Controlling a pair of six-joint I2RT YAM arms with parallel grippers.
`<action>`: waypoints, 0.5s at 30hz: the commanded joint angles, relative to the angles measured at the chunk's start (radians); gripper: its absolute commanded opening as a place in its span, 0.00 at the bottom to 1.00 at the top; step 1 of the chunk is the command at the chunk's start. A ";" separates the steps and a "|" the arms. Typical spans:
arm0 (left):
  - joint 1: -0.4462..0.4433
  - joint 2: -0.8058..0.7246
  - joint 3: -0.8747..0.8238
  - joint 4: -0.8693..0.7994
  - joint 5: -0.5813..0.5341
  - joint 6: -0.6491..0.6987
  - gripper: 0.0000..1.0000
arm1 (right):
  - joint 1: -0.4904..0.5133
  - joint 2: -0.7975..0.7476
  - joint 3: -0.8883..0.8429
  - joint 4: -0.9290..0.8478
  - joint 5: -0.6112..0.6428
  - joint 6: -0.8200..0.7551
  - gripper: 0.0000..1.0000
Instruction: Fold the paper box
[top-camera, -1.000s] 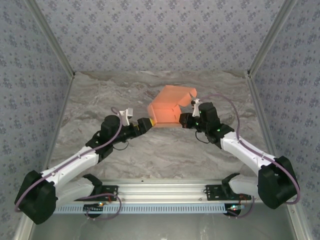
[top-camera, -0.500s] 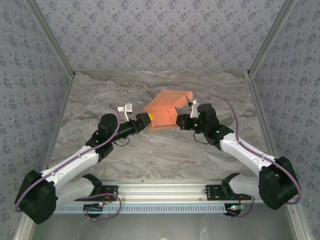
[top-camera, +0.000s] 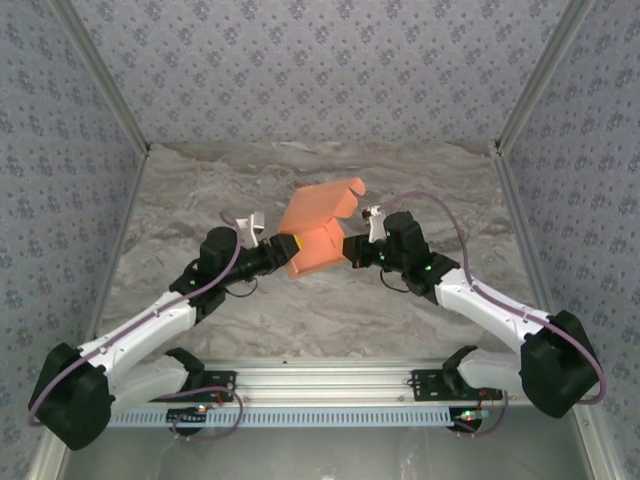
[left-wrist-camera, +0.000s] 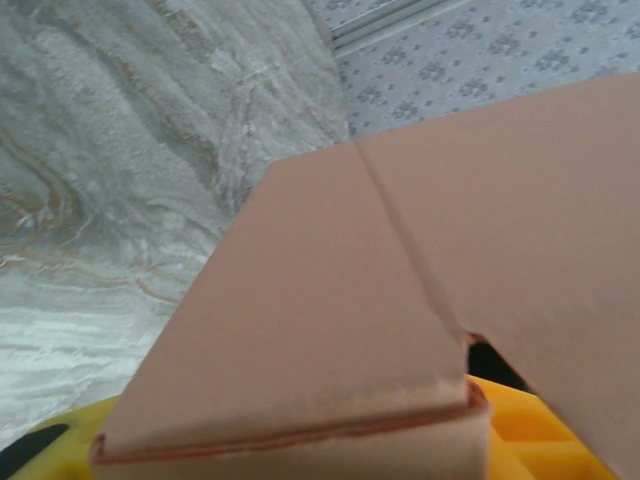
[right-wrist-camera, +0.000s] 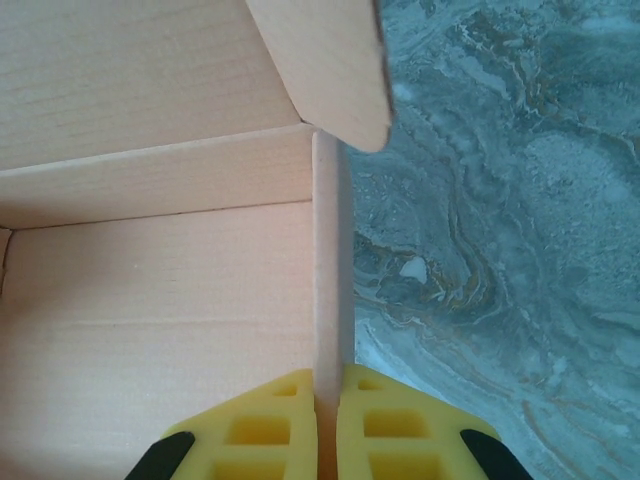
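The paper box (top-camera: 315, 232) sits between left jaws and right jaws.

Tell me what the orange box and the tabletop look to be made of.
The paper box: thin card, matte orange-salmon; faint grain, creased fold lines and a slim cut edge show it. The table: grey veined, marble-look surface; stone or printed laminate, cannot tell.

The left arm (top-camera: 150, 325) and right arm (top-camera: 490, 305) are built from white link shells joined by black joint housings, with a purple cable (top-camera: 466, 240) routed along each. The left hand (top-camera: 284, 246) and right hand (top-camera: 352, 249) are fitted with yellow fingers (right-wrist-camera: 262, 432) moulded with rectangular recesses.
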 joint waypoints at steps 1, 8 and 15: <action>0.000 -0.028 0.053 -0.073 -0.042 0.052 0.45 | 0.020 0.028 0.019 -0.017 -0.017 -0.088 0.09; -0.001 -0.032 0.079 -0.197 -0.098 0.090 0.40 | 0.038 0.027 0.070 -0.138 0.035 -0.200 0.23; 0.000 -0.021 0.107 -0.277 -0.140 0.137 0.40 | 0.042 0.027 0.166 -0.337 0.035 -0.304 0.33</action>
